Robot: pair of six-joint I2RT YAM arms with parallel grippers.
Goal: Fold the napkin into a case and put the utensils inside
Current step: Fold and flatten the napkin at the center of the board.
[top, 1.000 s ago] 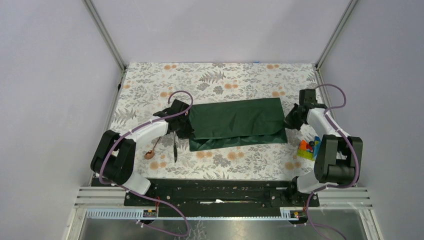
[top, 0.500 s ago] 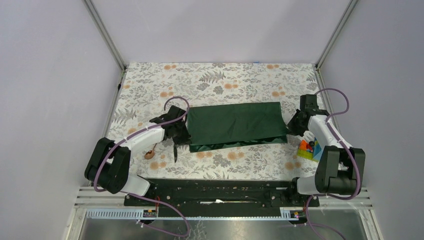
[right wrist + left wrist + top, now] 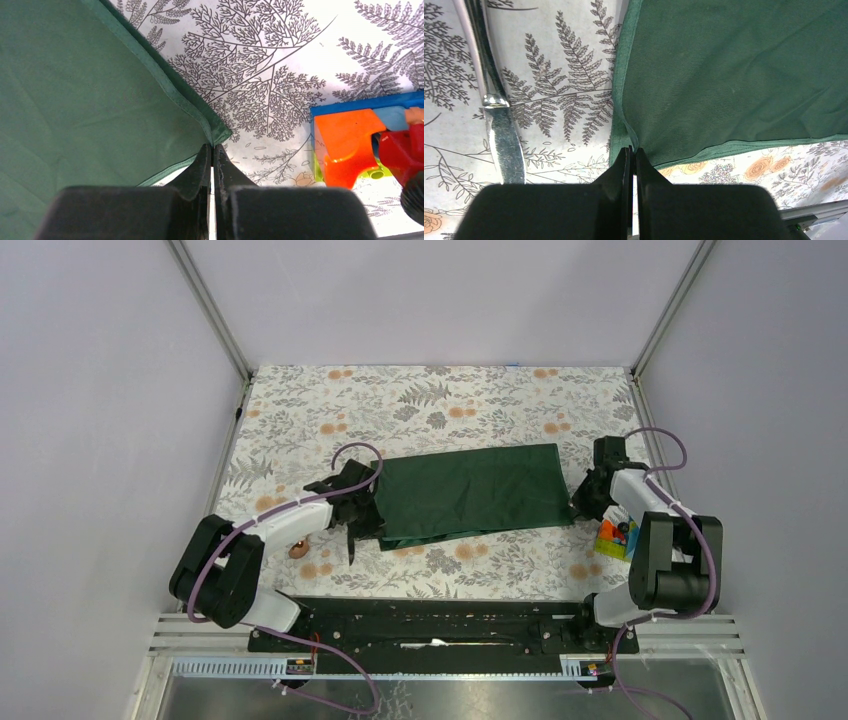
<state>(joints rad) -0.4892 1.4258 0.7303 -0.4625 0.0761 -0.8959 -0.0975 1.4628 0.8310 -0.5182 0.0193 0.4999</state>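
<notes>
Napkin (image 3: 468, 490) is doubled over on the desk (image 3: 450, 400) at the centre of the top view. Its long axis runs left-right and is slightly skewed, with the right end higher in frame. The hemmed long edge is turned toward the bottom of the frame.

Left tool (image 3: 632, 150) is pinched together on the lower-left corner, right tool (image 3: 212, 147) on the lower-right corner. Only the very tip of cloth is gripped at each; whether both layers are caught cannot be told from the wrist views.

Risks:
- A corner could be lost under tension, given the thin pinch.
- The skew could be worsened by an uneven pull, leaving a crooked case.
- The knife (image 3: 499, 130), just beside the left tool, could be swept along; the spoon (image 3: 299, 549) is further off.
- The toy blocks (image 3: 350, 145), near the right tool, could be knocked.
</notes>
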